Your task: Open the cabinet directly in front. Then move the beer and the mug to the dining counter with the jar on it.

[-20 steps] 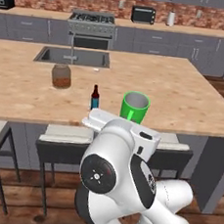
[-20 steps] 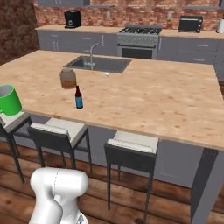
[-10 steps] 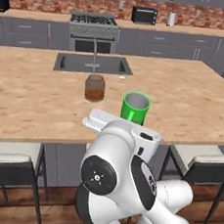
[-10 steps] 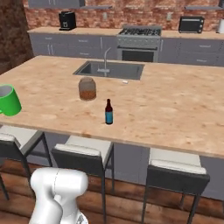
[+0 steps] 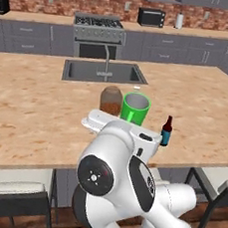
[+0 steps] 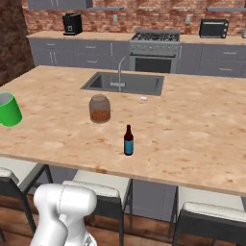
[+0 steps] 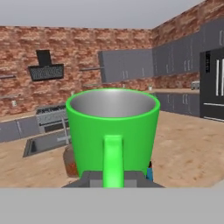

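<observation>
With the beer (image 6: 128, 140) already on the counter (image 6: 202, 139) near the jar (image 6: 99, 108), you're mid-carry: gripper (image 7: 113, 178) clamped on the mug (image 7: 113, 131), apparently above the counter edge. Next: lower, release.

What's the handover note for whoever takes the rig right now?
Gripper: shut on the mug, held upright by its handle, above the near edge of the dining counter.
Beer: already standing on the counter, in front of the jar.
Cabinet: in sight, along the back wall.
Done: beer delivered.
Left: set the mug down on the counter and let go.
</observation>
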### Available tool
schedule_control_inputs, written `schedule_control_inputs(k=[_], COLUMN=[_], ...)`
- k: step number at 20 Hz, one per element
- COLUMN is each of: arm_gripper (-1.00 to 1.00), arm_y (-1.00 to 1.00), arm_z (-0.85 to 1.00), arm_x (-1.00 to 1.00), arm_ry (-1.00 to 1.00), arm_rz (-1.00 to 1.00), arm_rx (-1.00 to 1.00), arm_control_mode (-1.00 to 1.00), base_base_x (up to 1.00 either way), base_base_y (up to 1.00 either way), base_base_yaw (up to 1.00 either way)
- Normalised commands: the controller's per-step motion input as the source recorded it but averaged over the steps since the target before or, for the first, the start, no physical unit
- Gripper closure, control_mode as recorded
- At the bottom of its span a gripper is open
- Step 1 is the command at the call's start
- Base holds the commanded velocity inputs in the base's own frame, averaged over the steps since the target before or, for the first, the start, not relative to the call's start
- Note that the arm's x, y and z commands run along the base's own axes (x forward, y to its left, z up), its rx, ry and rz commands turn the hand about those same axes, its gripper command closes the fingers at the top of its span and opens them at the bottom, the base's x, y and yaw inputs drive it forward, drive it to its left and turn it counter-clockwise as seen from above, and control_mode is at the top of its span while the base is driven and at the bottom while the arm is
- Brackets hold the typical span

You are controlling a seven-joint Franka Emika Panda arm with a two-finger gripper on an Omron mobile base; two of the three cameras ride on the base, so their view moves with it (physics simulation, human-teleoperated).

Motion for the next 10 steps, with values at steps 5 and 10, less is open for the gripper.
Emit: schedule_control_inputs(k=[5,10], arm_gripper=[1.0,1.0], arm_y=[0.0,0.0], arm_z=[0.0,-0.06], arm_x=[0.0,0.08], arm_ry=[0.0,0.04], arm_rz=[0.0,0.0], arm_rx=[0.0,0.0], arm_control_mode=[1.0,-1.0], base_base_x=[0.78,0.03], base_base_y=[0.0,0.01], base_base_yaw=[0.0,0.0])
